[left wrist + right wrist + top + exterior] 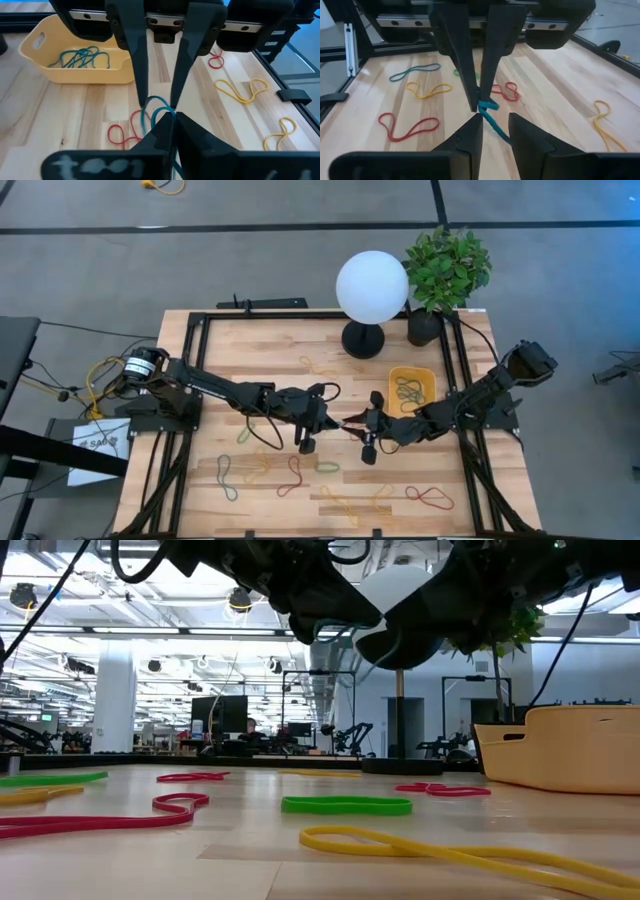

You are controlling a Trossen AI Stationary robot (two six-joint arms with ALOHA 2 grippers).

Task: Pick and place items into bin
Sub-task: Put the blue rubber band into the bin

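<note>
Left gripper (318, 423): mid-tabletop, raised above the wood, tip to tip with the right gripper; fingers (465, 65) narrow, pinched on the blue band (489, 111).
Right gripper (372, 426): just right of the left one, facing it; fingers (136, 60) narrow, tips at the same blue band (159, 111); whether pinching or only touching, hard to tell.
Blue band: off the wood, stretched between the two sets of fingertips, one strand trailing back along the right gripper's own fingers.
Bin (412, 386): yellow-orange tray near the right rail, behind the right gripper, beside the lamp base; tangle of blue-green bands (80, 56) inside.
Red band under the grippers (122, 131): figure-eight, flat on the wood, directly below the handover point.
Other loose bands: green loop (328, 467) just in front of the grippers; red loop (291, 476) and yellow loops (255, 468) to front left; red figure-eight (429, 497) front right; yellow ones (243, 91) near the front edge.
Tabletop (330, 510): light wood, black frame rails along the sides.
Background items: white globe lamp (371, 288) and potted plant (446, 270) at the far edge.
</note>
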